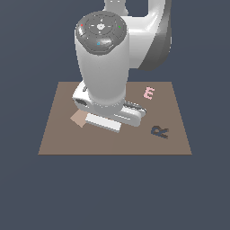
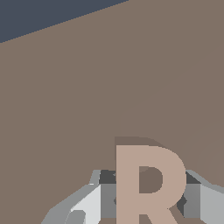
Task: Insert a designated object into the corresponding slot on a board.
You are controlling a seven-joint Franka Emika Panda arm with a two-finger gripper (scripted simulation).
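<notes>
Arm low over the board, centre-left of the exterior frame. Wrist view: jaws clamped on the tan R, one finger on each side. Dark R slot sits lower right on the board, well apart; pink E above it.

Exterior view: set high and well back, facing down at a slant onto the whole board, all four edges in frame, dark ground around; arm bulking in the foreground, hiding the board's middle. Wrist view: very close above the board, looking down past the fingers, with the R between them and one board edge in frame. Shared: board surface, dark ground and gripper.
</notes>
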